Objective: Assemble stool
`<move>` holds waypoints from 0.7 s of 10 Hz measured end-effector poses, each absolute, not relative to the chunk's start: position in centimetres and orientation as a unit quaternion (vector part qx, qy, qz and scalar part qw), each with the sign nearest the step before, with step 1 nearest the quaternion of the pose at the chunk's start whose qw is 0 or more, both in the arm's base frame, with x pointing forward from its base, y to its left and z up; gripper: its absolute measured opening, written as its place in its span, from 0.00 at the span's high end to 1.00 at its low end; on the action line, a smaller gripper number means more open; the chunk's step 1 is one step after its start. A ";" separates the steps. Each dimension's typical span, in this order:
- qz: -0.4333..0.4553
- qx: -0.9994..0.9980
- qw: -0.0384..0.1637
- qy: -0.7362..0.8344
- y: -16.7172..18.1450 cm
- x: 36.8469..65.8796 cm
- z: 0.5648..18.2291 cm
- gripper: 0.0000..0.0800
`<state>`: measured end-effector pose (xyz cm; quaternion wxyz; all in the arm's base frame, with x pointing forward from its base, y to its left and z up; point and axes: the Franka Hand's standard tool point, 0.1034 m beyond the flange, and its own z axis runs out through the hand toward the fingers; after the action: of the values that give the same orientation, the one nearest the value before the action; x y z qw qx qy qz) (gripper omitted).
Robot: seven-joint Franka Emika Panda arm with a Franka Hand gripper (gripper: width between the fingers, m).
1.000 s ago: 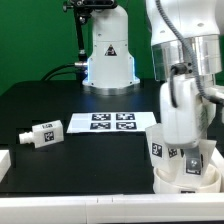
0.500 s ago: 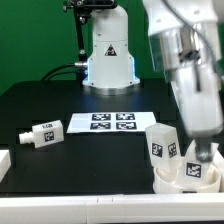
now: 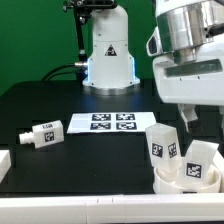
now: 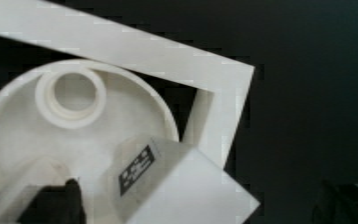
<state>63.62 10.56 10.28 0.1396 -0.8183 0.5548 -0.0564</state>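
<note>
gripper (image 3: 196, 114) open, empty, above seat (image 3: 168, 184) | loose leg (image 3: 42, 133) lies well to exterior view's left, long axis crosswise

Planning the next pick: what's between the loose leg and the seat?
Exterior view: only bare table between loose leg and seat; the marker board lies farther back.

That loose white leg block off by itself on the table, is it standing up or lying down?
Lying down: the short white plastic leg block rests on its long side on the black table.
</note>
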 end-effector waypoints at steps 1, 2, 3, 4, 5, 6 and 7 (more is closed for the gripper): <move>-0.059 -0.840 0.133 0.523 10.7 63.6 10.3 0.19; -0.065 -0.900 0.105 0.417 11.0 63.6 10.5 0.19; -0.077 -0.939 0.090 0.322 11.0 63.7 10.5 0.19; -0.067 -0.962 0.077 0.252 11.3 63.5 10.4 0.19; -0.068 -0.969 0.074 0.224 11.5 63.4 10.4 0.19; -0.071 -0.976 0.072 0.193 11.3 63.4 10.4 0.19; -0.074 -0.982 0.069 0.160 11.2 63.5 10.3 0.19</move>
<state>63.46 11.16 10.34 0.0689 -0.9819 0.1602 -0.0739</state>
